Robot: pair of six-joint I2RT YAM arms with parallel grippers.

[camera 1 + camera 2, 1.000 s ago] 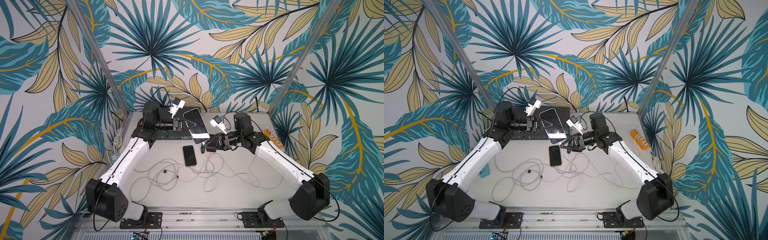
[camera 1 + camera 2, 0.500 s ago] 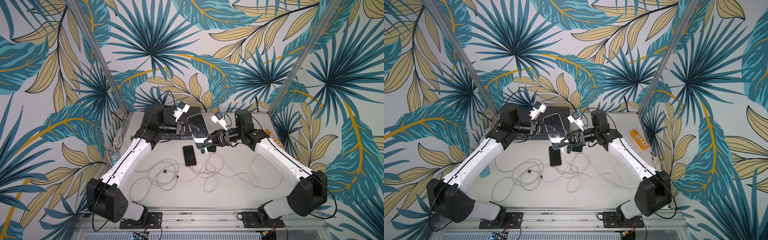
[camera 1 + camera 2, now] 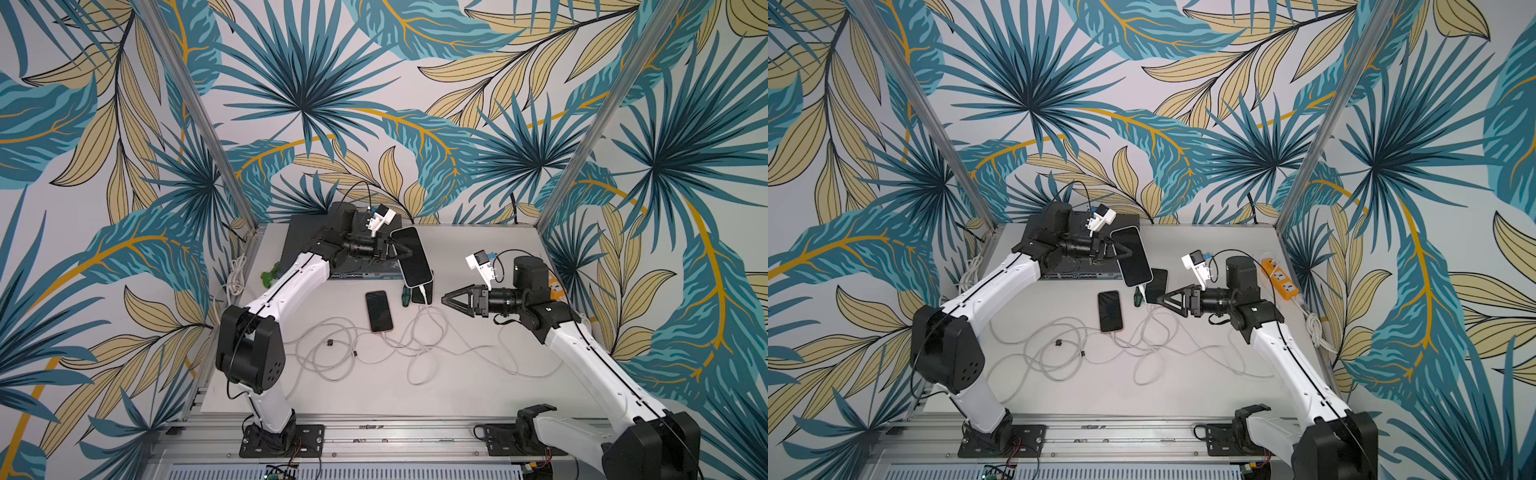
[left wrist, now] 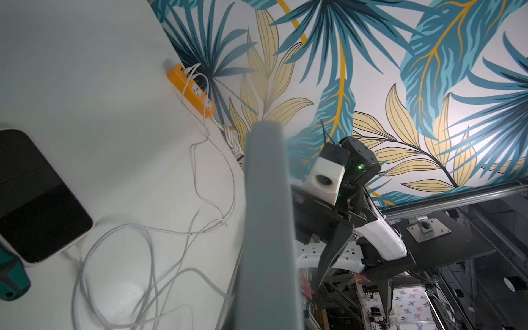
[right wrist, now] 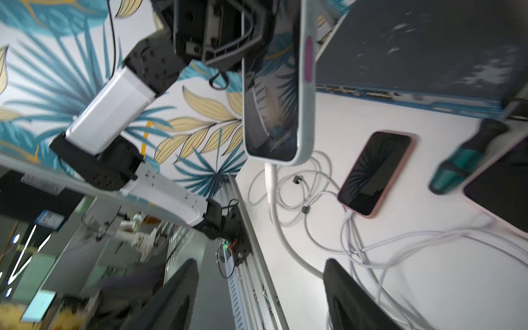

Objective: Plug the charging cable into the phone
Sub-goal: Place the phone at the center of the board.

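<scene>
Over the desk (image 3: 478, 374), the right claw (image 3: 445, 299) has just released the cable (image 5: 270, 183), which stays plugged into the phone (image 3: 417, 270) grasped by the left claw (image 3: 402, 250); the task seems done.

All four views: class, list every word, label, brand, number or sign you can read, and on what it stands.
None legible.
dark box: marks on its front edge, too small and blurred.
orange power strip: no readable label.
held phone and table phone: dark screens, no text.
</scene>
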